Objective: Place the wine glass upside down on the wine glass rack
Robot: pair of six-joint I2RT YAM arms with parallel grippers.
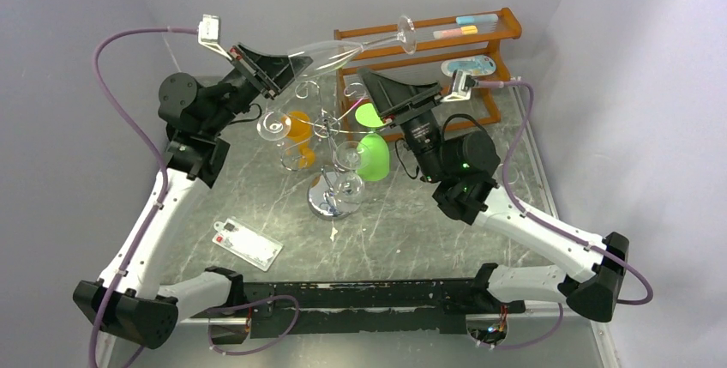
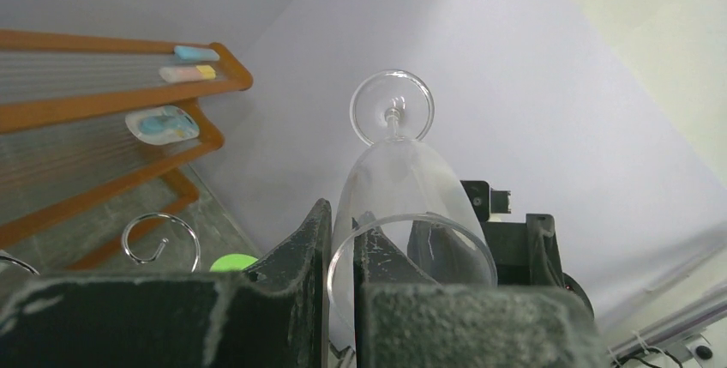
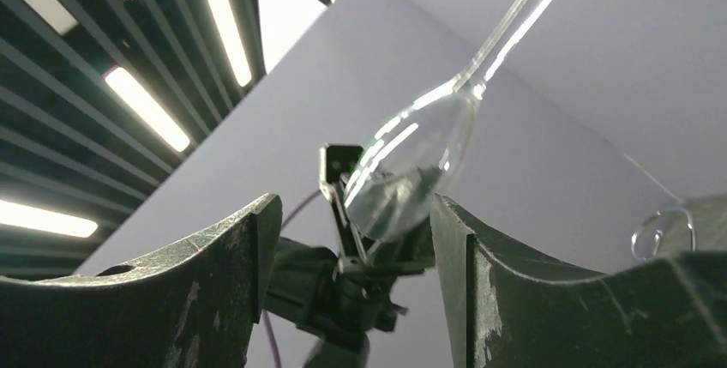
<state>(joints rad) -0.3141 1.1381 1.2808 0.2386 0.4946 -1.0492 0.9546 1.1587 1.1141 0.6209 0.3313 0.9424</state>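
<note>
A clear wine glass (image 1: 343, 49) is held in the air, lying nearly level above the wine glass rack (image 1: 330, 132), a chrome wire tree with a round shiny base. My left gripper (image 1: 279, 68) is shut on the glass's bowl rim; in the left wrist view one finger is inside the bowl (image 2: 394, 179) and one outside, with the foot (image 2: 392, 108) pointing away. My right gripper (image 1: 370, 93) is open and empty just below the glass stem, not touching it. In the right wrist view the bowl (image 3: 411, 162) hangs above the gap between its fingers (image 3: 257, 248).
Other glasses hang on the rack: a clear one (image 1: 273, 123), an orange one (image 1: 298, 123), a green one (image 1: 373, 158). A brown wooden shelf (image 1: 446, 51) stands behind. A white card (image 1: 247, 242) lies on the table at front left. A rack spiral (image 2: 160, 239) shows near the left fingers.
</note>
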